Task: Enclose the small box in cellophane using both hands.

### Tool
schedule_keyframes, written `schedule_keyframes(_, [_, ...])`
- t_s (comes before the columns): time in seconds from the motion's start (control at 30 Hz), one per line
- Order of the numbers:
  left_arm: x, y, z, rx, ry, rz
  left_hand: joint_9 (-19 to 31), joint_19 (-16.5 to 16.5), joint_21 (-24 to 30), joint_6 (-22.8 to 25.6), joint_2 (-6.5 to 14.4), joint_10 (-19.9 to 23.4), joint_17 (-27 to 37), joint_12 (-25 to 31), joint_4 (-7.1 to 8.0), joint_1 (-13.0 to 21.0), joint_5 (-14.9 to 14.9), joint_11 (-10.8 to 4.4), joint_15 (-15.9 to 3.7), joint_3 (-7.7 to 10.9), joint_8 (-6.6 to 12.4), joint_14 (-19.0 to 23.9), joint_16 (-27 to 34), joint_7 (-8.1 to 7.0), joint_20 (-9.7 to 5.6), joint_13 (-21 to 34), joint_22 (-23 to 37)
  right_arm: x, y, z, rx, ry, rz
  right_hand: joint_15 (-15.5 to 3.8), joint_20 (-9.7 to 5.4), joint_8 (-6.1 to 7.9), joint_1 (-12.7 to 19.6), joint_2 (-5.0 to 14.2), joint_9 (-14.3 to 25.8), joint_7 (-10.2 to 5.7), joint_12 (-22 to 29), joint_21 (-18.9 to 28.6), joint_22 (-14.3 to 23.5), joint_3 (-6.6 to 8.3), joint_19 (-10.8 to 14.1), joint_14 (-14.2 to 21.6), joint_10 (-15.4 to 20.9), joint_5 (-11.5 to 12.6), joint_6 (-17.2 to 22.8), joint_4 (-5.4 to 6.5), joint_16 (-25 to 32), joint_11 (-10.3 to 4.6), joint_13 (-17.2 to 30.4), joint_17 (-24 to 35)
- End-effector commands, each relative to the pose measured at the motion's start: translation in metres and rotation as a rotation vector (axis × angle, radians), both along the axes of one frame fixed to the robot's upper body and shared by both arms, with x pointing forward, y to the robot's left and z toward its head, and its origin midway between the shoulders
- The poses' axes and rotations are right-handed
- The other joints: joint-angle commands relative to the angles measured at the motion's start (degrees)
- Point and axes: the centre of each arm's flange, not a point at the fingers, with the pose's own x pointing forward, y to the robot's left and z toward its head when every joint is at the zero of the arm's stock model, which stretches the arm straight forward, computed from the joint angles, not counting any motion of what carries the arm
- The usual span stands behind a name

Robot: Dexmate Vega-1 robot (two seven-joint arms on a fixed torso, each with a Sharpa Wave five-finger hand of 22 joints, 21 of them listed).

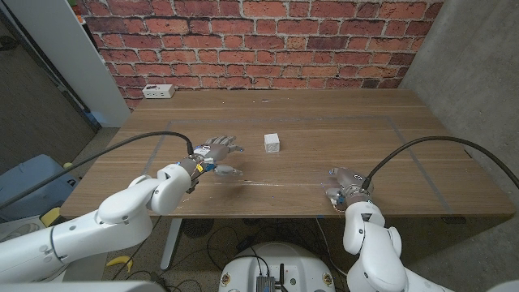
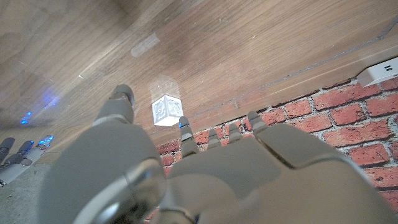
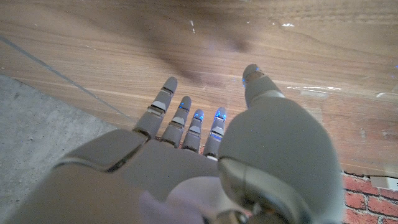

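A small white box stands near the middle of the wooden table, on a faint clear cellophane sheet whose edges show as thin pale lines. My left hand hovers low to the left of the box with its fingers spread and nothing in it. In the left wrist view the box sits just past the fingertips, apart from them. Near the table's front edge my right hand is to the right of the box, fingers stretched out over the sheet and holding nothing.
A white power strip lies at the table's back left corner, by the brick wall. A grey concrete wall stands to the right. A blue bin sits on the floor at the left.
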Motion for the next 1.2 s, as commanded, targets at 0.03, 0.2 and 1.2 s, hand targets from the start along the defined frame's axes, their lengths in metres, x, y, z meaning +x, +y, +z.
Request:
schedule_keyframes(0.03, [-0.002, -0.001, 0.000, 0.008, -0.006, 0.007, 0.1, -4.2, -0.3, 0.1, 0.0, -2.7, 0.1, -0.2, 0.30, 0.9, 0.4, -0.43, -0.51, -0.06, -0.27, -8.0, -0.2, -0.56, 0.01, 0.2, 0.1, -0.016, -0.003, 0.005, -0.094, 0.029, -0.099, -3.30, -0.22, -0.01, 1.8, 0.37, 0.3, -1.42, -0.3, -0.7, 0.1, 0.29, -0.8, -1.0, -1.9, 0.6, -0.9, -0.13, -0.4, -0.52, 0.1, 0.2])
schedule_keyframes(0.2, [-0.002, 0.000, 0.000, 0.006, -0.005, 0.012, 0.1, -4.3, -0.4, 0.0, 0.0, -2.7, 0.1, -0.2, 0.43, 0.9, 0.4, -0.47, -0.55, -0.16, -0.44, -8.2, -0.2, -0.48, -0.02, 0.2, 0.2, -0.017, 0.000, 0.003, -0.123, 0.065, -0.109, -2.85, -0.24, 0.57, 2.6, 0.40, 0.4, -1.64, -0.3, -1.1, 0.1, 0.04, -1.7, -2.5, -3.5, 0.6, -0.1, 0.11, -0.8, -1.06, 0.1, 0.3])
schedule_keyframes(1.2, [0.000, 0.002, 0.001, -0.023, 0.018, 0.018, 0.1, -4.0, -0.6, 0.3, -0.1, -3.2, 0.1, -0.4, 1.38, 0.5, 0.4, -0.73, -1.20, -1.09, -1.19, -8.7, -0.2, -0.33, -0.67, 0.2, 0.3, 0.018, 0.011, -0.024, -0.222, 0.073, -0.037, -4.16, -1.45, 5.96, 5.2, 0.48, 0.5, -1.42, 2.8, -1.4, 0.0, -3.89, -2.3, -2.4, 1.1, 1.1, 19.9, 1.40, 0.7, -3.03, -0.8, -0.8])
